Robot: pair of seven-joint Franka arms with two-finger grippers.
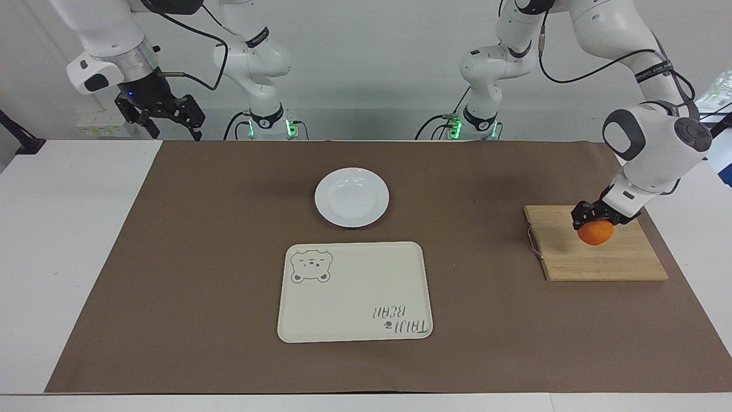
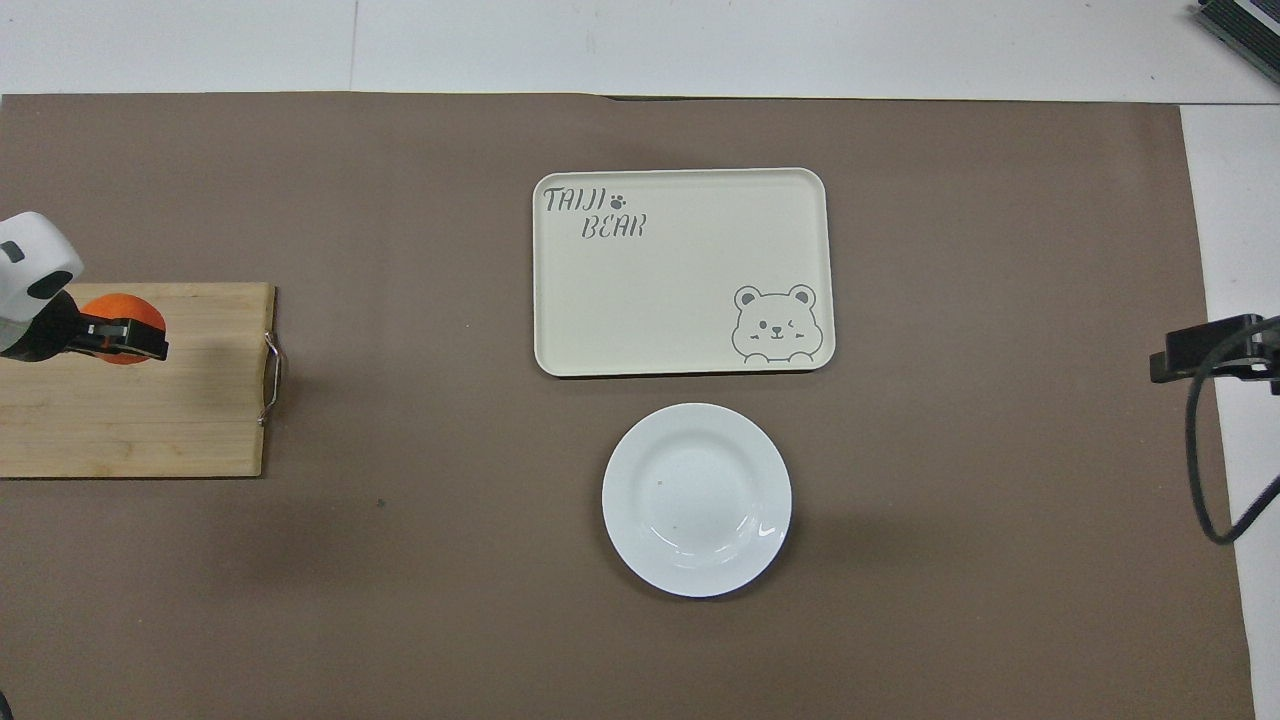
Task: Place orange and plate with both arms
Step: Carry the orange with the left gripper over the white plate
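Observation:
The orange (image 1: 596,234) is held in my left gripper (image 1: 595,222), which is shut on it and holds it a little above the wooden cutting board (image 1: 606,260) at the left arm's end of the table. In the overhead view the orange (image 2: 115,305) shows under the left gripper (image 2: 125,338). The white plate (image 1: 351,197) sits in the middle of the brown mat, nearer to the robots than the tray; it also shows in the overhead view (image 2: 696,500). My right gripper (image 1: 166,120) waits open and empty, raised at the right arm's end (image 2: 1200,355).
A cream rectangular tray printed with a bear (image 1: 354,292) lies beside the plate, farther from the robots; it also shows in the overhead view (image 2: 680,270). The cutting board (image 2: 150,420) has a metal handle on its edge toward the plate.

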